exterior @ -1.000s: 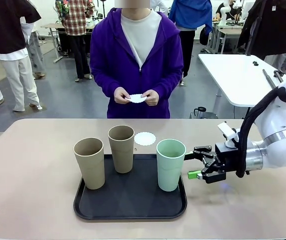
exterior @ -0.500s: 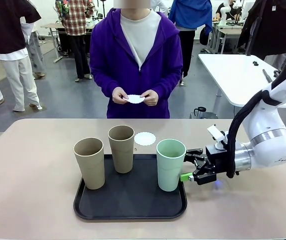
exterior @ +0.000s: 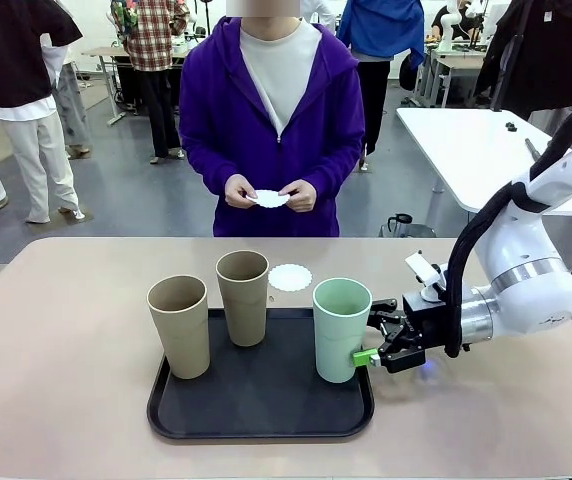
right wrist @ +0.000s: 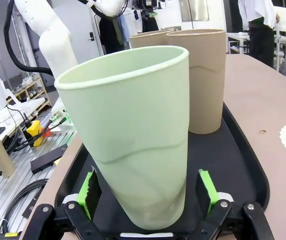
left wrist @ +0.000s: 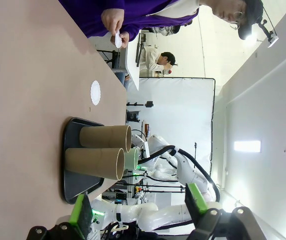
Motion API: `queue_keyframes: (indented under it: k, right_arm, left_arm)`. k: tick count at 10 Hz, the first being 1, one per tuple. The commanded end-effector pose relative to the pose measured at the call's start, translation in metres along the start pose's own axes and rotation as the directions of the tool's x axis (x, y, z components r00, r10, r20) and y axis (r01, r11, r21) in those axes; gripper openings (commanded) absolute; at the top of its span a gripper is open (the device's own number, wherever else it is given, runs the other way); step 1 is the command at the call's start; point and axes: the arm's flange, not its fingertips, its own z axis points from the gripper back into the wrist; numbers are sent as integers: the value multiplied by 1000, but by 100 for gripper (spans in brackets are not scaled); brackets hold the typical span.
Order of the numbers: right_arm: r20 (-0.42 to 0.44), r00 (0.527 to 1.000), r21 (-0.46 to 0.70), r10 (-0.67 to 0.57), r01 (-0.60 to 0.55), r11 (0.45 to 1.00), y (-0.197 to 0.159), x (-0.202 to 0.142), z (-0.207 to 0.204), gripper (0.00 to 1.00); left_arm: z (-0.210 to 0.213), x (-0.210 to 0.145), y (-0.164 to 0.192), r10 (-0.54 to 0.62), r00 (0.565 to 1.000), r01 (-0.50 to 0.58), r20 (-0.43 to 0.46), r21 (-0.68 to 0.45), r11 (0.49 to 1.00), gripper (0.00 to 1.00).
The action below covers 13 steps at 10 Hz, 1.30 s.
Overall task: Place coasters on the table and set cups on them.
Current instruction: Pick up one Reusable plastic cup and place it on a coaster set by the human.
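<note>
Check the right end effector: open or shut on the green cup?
Open. The right end effector straddles the green cup low down; black tray shows between one pad and the cup.

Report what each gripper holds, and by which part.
Neither holds anything. The right gripper stands open, one finger on either side of the lower wall of the mint green cup, not touching it. The left gripper is open and empty.

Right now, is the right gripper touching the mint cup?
Cannot tell. Right wrist view: right gripper straddles mint cup; one finger clears it, the other looks flush.
</note>
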Motion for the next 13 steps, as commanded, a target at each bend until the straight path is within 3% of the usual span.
queue_keyframes:
  k: [1, 12, 13]
  right_arm:
    - [10, 999, -6, 35, -35, 999, -5, -2, -10, 100]
    - [-9, 999, 53, 44, -44, 998, -15, 0, -46, 100]
    - [-7, 998, 55, 55, -54, 997, -15, 0, -46, 41]
  left_arm:
    - [1, -1, 0, -13, 1000, 13, -1, -13, 1000, 100]
    - [1, -1, 0, -13, 1000, 13, -1, -13, 1000, 100]
    - [1, -1, 0, -13, 1000, 13, -1, -13, 1000, 100]
